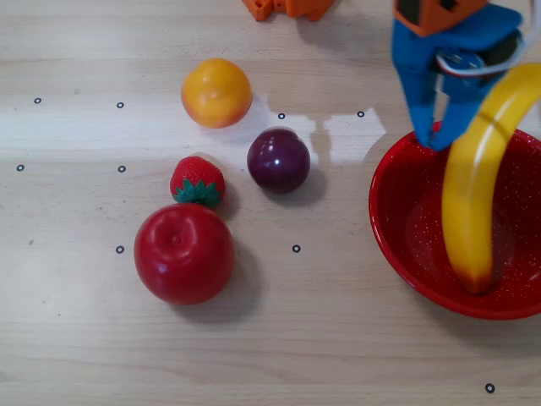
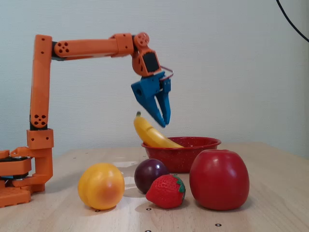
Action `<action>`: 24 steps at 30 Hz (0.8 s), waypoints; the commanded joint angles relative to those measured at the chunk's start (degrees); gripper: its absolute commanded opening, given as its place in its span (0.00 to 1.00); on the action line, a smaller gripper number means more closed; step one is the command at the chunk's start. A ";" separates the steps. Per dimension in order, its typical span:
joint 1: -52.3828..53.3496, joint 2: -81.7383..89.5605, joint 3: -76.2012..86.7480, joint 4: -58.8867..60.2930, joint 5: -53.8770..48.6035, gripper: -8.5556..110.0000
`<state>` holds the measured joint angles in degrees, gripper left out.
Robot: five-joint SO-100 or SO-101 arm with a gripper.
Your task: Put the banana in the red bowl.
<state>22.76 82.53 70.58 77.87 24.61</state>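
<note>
Four loose fruits crowd the lower middle of the fixed view, nearest the lens: a red apple (image 2: 219, 179), a strawberry (image 2: 166, 191), a dark plum (image 2: 150, 175) and an orange-yellow fruit (image 2: 101, 186), all on the pale wooden tabletop (image 2: 270, 203); behind them, right of centre, stands the red bowl (image 2: 186, 152), apart from every loose fruit.

Next comes the banana (image 2: 152, 134); in the fixed view it leans on the bowl's left rim with its stem end poking up and out to the left; in the overhead view the banana (image 1: 475, 182) has its brown tip down in the bowl (image 1: 397, 233) at the right edge of the frame, while its upper end runs off frame.

Farthest back, the blue hand (image 2: 163, 116) hangs just above the banana, with a clear gap showing in the fixed view; its fingers look close together and grip nothing.

My worry is balance; the banana is propped rather than lying flat, so it could tip over the rim onto the tabletop; a brush from the hand as it moves away could cause that.
</note>
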 commanded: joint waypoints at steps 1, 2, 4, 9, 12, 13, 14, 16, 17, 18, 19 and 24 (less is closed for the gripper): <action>-1.58 8.79 -2.46 1.32 -1.58 0.07; -2.20 9.76 -1.49 1.41 -1.93 0.07; -3.60 11.95 0.88 0.70 -2.64 0.07; -7.65 20.39 12.04 -5.89 -4.48 0.07; -10.37 27.16 20.92 -11.51 -5.89 0.07; -11.34 29.36 23.91 -13.10 -6.24 0.07; -12.30 31.64 26.72 -14.33 -6.77 0.07; -14.24 36.74 33.40 -17.93 -7.82 0.07; -15.21 39.46 36.74 -19.34 -7.91 0.07; -16.17 42.10 39.99 -20.74 -8.00 0.07; -17.05 44.47 43.15 -21.97 -8.17 0.07; -21.27 55.28 56.43 -27.07 -9.32 0.07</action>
<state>2.90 133.86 127.09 53.26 16.88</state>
